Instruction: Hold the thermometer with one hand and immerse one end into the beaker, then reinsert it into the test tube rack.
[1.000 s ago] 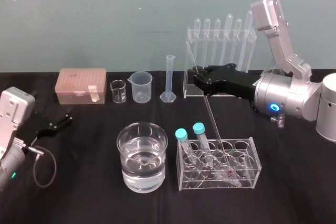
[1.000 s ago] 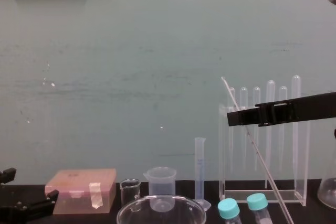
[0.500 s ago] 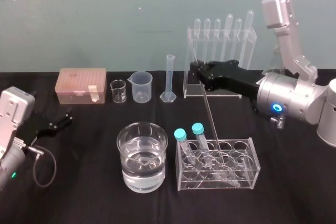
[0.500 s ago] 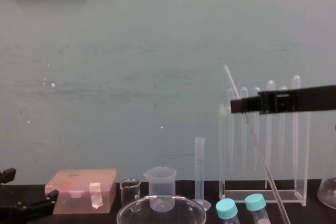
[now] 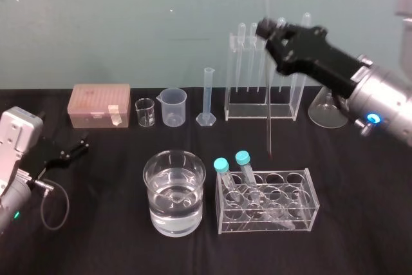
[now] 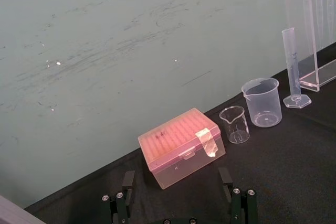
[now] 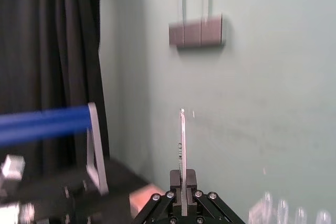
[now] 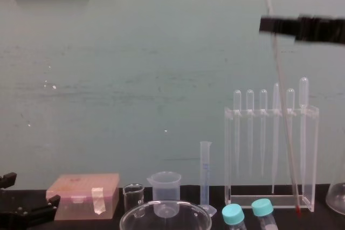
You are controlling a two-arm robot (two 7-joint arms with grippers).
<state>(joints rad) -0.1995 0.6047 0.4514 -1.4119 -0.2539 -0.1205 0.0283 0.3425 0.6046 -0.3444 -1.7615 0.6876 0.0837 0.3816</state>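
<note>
Hanging almost upright from the right pincer (image 5: pixel 270 30), the thermometer (image 5: pixel 268 104) is clenched on its upper stem with the red bulb down, so the end meant for the water already faces the bench (image 5: pixel 103 243). The right wrist view shows both fingers pressed flat against the glass (image 7: pixel 182 145). Its tip floats above the cloth just at 12 o'clock of the test tube rack (image 5: pixel 293 220), in none of the holes and in front of the tall pipette stand (image 5: pixel 248 113). The high grip looks deliberate: it leaves a long free length to go into the liquid while the pincer stays well above any rim. The beaker (image 5: pixel 154 178), part full of water, stands at 9 o'clock of the rack, so a sideways carry is probably next. Two blue-capped tubes (image 5: pixel 222 165) rise at the rack's 9 o'clock end, between tip and beaker; the present height looks too low to clear them. A rod this thin may swing, so a slow carry seems wise. The left pincer (image 5: pixel 67 151) lies parked at the bench's far 9 o'clock edge, released and holding nothing
</note>
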